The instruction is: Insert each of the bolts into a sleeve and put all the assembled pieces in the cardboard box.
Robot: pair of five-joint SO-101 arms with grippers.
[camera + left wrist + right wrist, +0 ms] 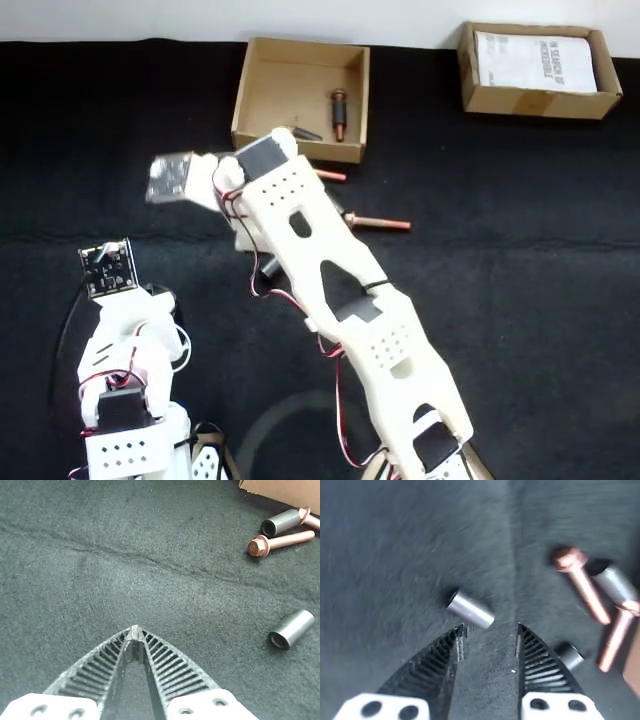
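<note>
My right gripper (490,629) hangs open over the black mat, a silver sleeve (470,610) lying just beyond its fingertips. Off to one side lie two copper bolts (581,583) (615,636), a grey sleeve (615,586) and a dark sleeve (568,656) partly behind a finger. My left gripper (135,631) is shut with nothing in it, low over bare mat. Farther off from it are a sleeve (291,630), a bolt (275,543) and another sleeve (280,523). The cardboard box (258,95) holds one bolt fitted in a sleeve (340,115), and another sleeve.
A second cardboard box (530,98) with a printed sheet stands at the back right. The right arm (330,270) stretches diagonally across the middle of the mat. Two bolts (378,222) (330,175) lie in front of the first box.
</note>
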